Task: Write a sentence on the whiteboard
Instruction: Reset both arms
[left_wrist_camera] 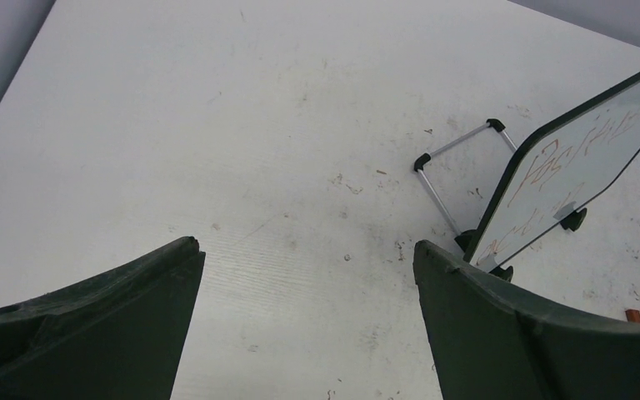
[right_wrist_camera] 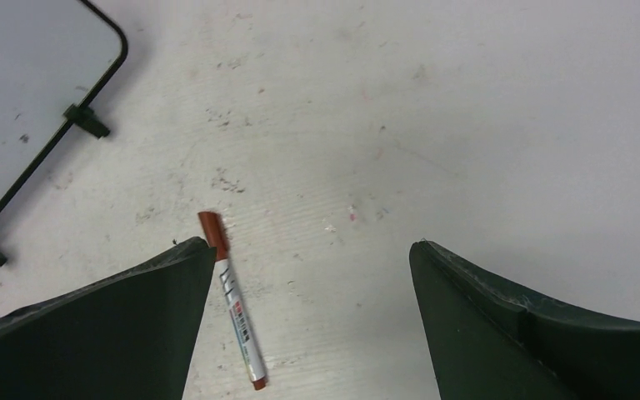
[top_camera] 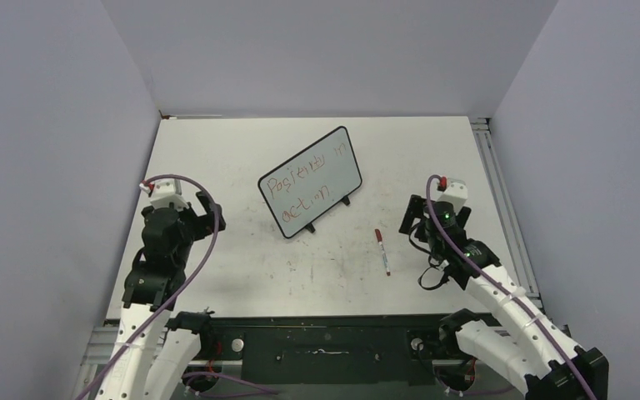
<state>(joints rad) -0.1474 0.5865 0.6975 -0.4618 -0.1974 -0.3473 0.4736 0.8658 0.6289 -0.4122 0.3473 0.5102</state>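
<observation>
The whiteboard (top_camera: 310, 182) stands tilted on its little black feet at the table's middle, with the sentence (top_camera: 300, 188) in thin reddish handwriting in two slanted lines. A red-capped marker (top_camera: 382, 250) lies flat on the table, right of the board. My right gripper (right_wrist_camera: 310, 246) hangs open above the table; the marker (right_wrist_camera: 233, 308) lies just inside its left finger, untouched. The board's corner (right_wrist_camera: 25, 100) shows at that view's upper left. My left gripper (left_wrist_camera: 304, 246) is open over bare tabletop, left of the whiteboard (left_wrist_camera: 583, 158), holding nothing.
The board's metal stand leg (left_wrist_camera: 458, 167) sticks out behind it. The smudged white tabletop (top_camera: 242, 267) is walled by grey panels at left, back and right. A metal rail (top_camera: 500, 192) runs along the right edge.
</observation>
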